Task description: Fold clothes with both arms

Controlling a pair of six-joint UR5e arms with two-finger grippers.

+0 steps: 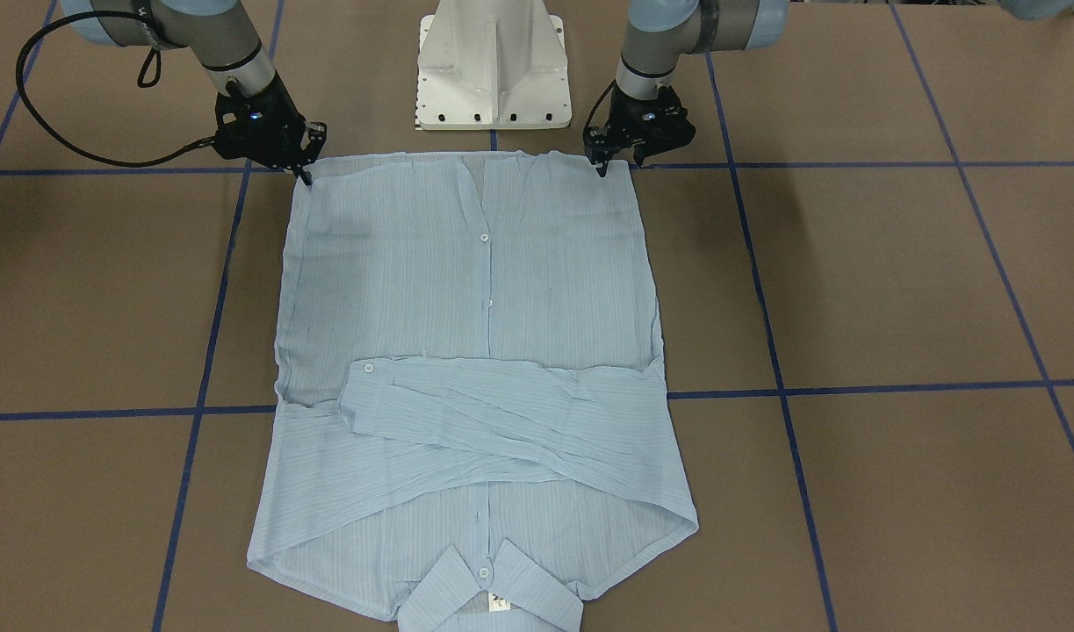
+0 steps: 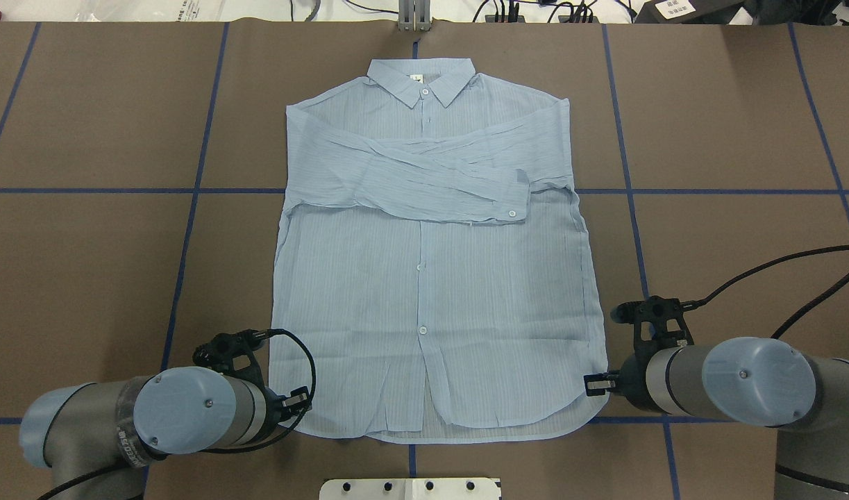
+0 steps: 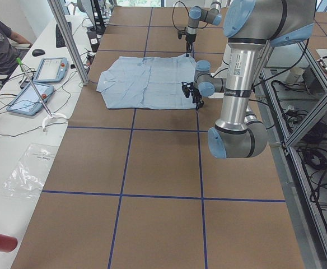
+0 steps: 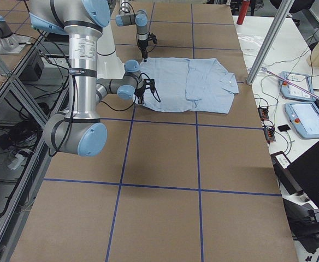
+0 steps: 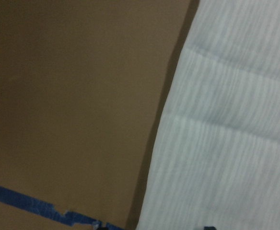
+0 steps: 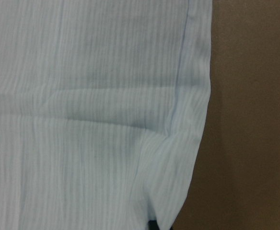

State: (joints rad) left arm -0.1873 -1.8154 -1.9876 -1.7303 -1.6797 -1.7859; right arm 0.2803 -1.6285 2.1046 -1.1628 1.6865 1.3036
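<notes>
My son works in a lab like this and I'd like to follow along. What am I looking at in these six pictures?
It is one robot with two metal arms, each ending in a black two-finger claw. All six pictures show the same instant: one camera looks down from behind the robot, one faces it, two stand at either end, and the two blurry close-ups come from the wrists. On the brown table lies a light blue shirt, front up, sleeves folded across the chest, collar away from the robot. The left claw and right claw sit at the two hem corners nearest the robot. Whether they have pinched the cloth I cannot tell.
</notes>
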